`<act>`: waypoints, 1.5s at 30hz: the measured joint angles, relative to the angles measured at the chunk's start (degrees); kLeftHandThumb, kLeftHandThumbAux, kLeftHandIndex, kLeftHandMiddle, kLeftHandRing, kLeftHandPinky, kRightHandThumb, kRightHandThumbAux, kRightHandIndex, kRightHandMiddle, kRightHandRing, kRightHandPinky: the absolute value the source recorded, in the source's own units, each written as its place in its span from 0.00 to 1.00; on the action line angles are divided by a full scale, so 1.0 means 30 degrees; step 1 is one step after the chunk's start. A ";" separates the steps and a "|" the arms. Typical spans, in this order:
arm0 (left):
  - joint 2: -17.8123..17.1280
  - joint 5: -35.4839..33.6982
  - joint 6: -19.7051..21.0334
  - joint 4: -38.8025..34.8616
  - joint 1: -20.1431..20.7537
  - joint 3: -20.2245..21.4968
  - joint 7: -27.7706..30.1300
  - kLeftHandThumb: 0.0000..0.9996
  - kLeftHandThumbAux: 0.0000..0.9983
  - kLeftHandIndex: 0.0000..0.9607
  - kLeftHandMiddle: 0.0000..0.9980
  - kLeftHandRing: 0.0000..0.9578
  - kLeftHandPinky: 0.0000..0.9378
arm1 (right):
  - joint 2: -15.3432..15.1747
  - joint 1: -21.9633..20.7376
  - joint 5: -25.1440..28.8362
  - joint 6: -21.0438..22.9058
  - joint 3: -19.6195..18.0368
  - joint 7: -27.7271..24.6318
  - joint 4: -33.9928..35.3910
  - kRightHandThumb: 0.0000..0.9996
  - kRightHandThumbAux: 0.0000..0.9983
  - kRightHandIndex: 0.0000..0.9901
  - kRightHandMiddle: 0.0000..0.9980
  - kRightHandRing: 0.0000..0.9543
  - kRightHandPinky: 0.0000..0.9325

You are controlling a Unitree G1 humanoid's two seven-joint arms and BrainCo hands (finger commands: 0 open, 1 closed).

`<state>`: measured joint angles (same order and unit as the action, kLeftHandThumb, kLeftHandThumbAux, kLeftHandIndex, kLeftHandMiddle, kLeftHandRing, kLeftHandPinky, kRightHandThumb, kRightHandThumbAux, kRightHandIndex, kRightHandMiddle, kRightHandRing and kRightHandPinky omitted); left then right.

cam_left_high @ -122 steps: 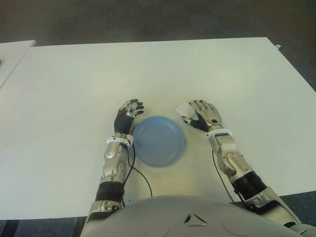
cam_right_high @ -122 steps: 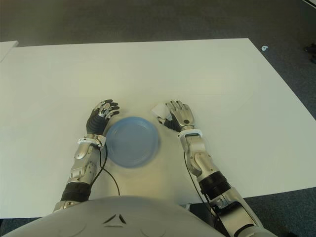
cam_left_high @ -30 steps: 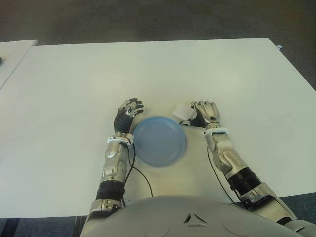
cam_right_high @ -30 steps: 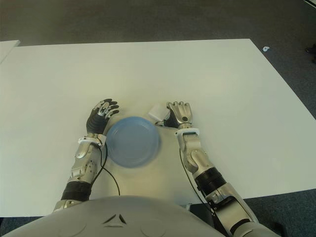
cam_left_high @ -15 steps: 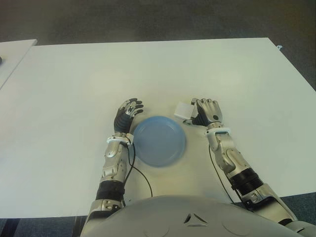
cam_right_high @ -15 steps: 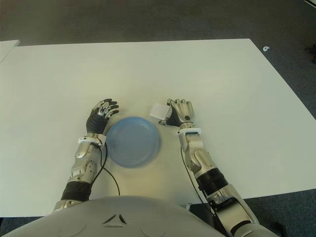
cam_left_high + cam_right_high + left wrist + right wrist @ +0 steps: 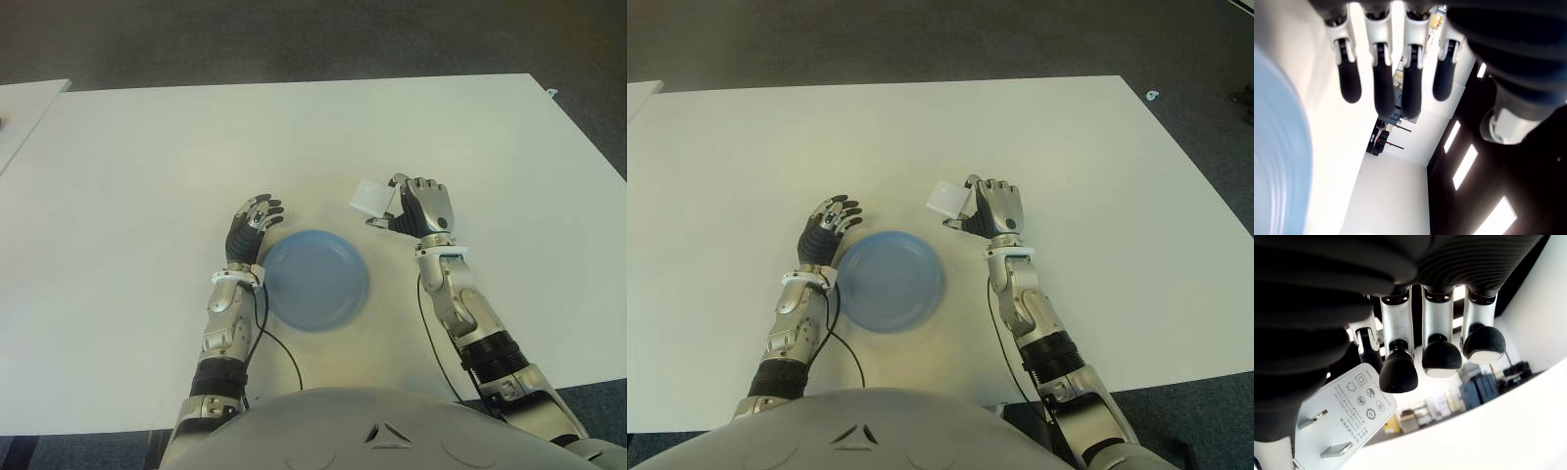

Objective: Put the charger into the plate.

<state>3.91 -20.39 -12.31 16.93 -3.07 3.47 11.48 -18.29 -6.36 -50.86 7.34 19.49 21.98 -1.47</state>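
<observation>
**Charger held beside the plate**

Your right hand [image 7: 423, 209] had its fingers [image 7: 1399, 372] clamped on the white charger [image 7: 372, 198], just beyond the blue plate's [image 7: 315, 279] far right rim, nearer the bench's [image 7: 147, 166] far edge. Your left hand [image 7: 251, 227] showed at the plate's left, fingers apart, holding nothing.

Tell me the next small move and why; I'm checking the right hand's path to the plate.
Probably carry the right hand toward the robot's left until it is over the blue plate. It grips the white charger, prongs visible in its wrist view, beyond the plate's right rim. The left hand shows open at the plate's left edge.
</observation>
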 measured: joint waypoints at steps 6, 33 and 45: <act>0.0000 -0.0159 -0.0081 0.0131 0.0003 0.0002 0.0404 0.00 0.55 0.34 0.38 0.38 0.37 | 0.0414 0.0348 0.0168 -0.0309 -0.0175 0.0268 0.0891 0.75 0.71 0.44 0.87 0.92 0.96; 0.0003 -0.0013 -0.0443 0.0442 0.0055 0.0064 0.0376 0.00 0.57 0.34 0.38 0.38 0.37 | 0.0635 0.2021 0.1485 -0.2349 0.0037 -0.1653 0.3557 0.75 0.71 0.44 0.87 0.92 0.95; 0.0008 -0.0031 -0.0454 0.0451 0.0065 0.0055 0.0376 0.00 0.58 0.34 0.39 0.38 0.36 | 0.0186 0.2777 0.1871 -0.3935 0.0385 -0.3382 0.4441 0.75 0.71 0.44 0.86 0.91 0.94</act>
<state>3.93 -20.48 -13.68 18.28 -2.87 3.63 12.60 -17.73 1.97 -45.24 -4.47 20.64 11.84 11.85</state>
